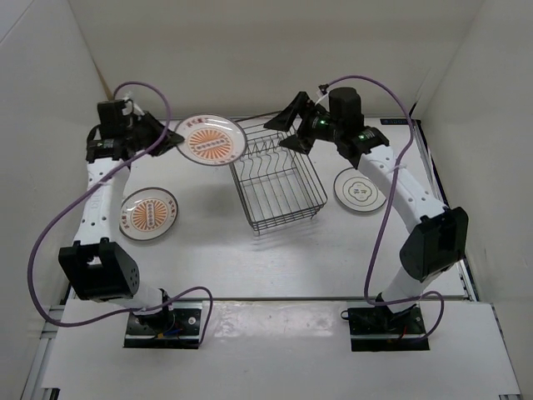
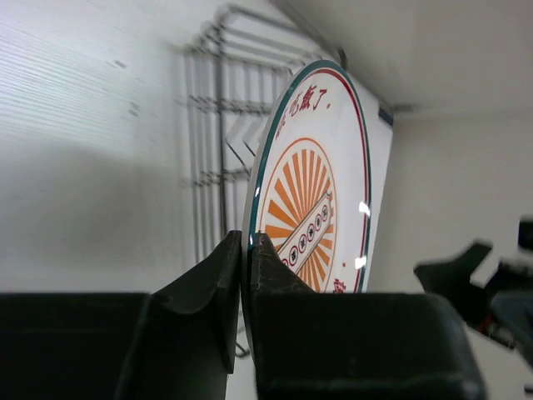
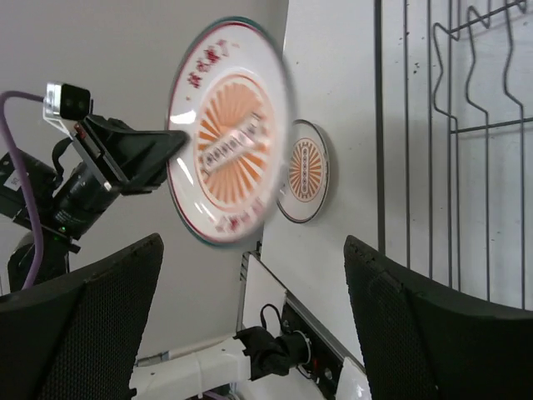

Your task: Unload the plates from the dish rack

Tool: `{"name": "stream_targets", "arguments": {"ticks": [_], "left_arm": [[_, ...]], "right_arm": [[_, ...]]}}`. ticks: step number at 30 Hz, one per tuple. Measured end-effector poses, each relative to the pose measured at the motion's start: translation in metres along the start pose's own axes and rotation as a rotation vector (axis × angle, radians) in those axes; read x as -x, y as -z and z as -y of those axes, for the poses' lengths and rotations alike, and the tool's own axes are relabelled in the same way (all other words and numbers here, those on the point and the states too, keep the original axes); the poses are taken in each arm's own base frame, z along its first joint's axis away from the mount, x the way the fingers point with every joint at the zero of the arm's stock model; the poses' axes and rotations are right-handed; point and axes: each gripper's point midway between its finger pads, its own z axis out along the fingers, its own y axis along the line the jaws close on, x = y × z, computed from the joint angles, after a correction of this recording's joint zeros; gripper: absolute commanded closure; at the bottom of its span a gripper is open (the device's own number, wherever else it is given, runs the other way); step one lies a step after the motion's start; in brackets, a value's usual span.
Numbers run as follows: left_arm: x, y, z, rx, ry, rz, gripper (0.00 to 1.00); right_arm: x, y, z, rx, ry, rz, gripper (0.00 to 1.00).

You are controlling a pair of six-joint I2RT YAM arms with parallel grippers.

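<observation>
My left jaws pinch the orange sun plate (image 1: 210,139) by its rim, up beside the dish rack (image 1: 279,187); my right jaws gape empty; next, I think, lay it flat on the counter (image 1: 216,250).

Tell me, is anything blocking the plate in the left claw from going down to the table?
The dish rack partly blocks it. The left claw grips the held plate by its rim, left of the dish rack; a second plate lies off to the side.
</observation>
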Motion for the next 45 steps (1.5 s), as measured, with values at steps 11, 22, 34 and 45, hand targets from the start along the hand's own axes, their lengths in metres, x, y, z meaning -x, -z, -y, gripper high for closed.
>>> {"name": "stream_targets", "arguments": {"ticks": [11,22,34,45], "left_arm": [[0.049,0.06,-0.163,0.359,0.35,0.244,1.0],[-0.025,0.103,-0.218,0.564,0.441,0.227,1.0],[-0.058,0.098,-0.278,0.693,0.463,0.158,0.79],[-0.063,0.103,-0.297,0.725,0.481,0.131,0.44]], "right_arm": [[0.012,0.062,0.04,-0.067,-0.059,0.096,0.1],[-0.004,0.095,0.094,-0.142,-0.148,0.111,0.1],[-0.004,0.112,0.097,-0.123,-0.148,0.085,0.1],[-0.005,0.109,0.096,-0.123,-0.122,0.023,1.0]]}}
